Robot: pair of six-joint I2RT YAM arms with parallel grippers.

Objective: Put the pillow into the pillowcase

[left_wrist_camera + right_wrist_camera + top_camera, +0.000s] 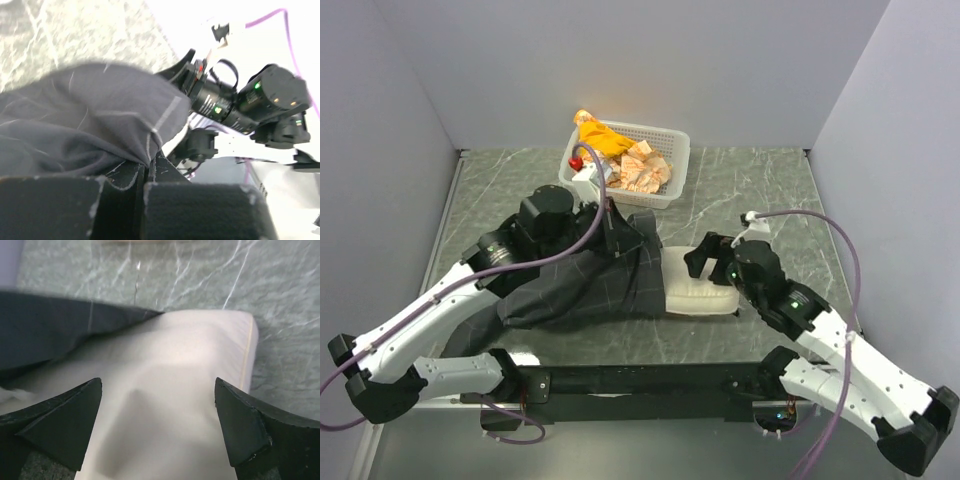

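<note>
The dark grid-checked pillowcase (582, 285) lies across the middle of the table. The cream pillow (702, 297) sticks out of its right end; most of the pillow is hidden inside, and no bear face shows. My left gripper (620, 236) is shut on the pillowcase's upper edge and lifts it; in the left wrist view the fabric (90, 115) is pinched between the fingers (165, 175). My right gripper (705, 260) is open just above the exposed pillow end. In the right wrist view the pillow (170, 365) fills the space between the spread fingertips (235, 420), with the pillowcase (55, 325) at the left.
A white basket (672, 150) with yellow and orange items stands at the back of the table, behind the left gripper. Grey walls close in the left, back and right sides. The right arm (245, 102) shows close by in the left wrist view.
</note>
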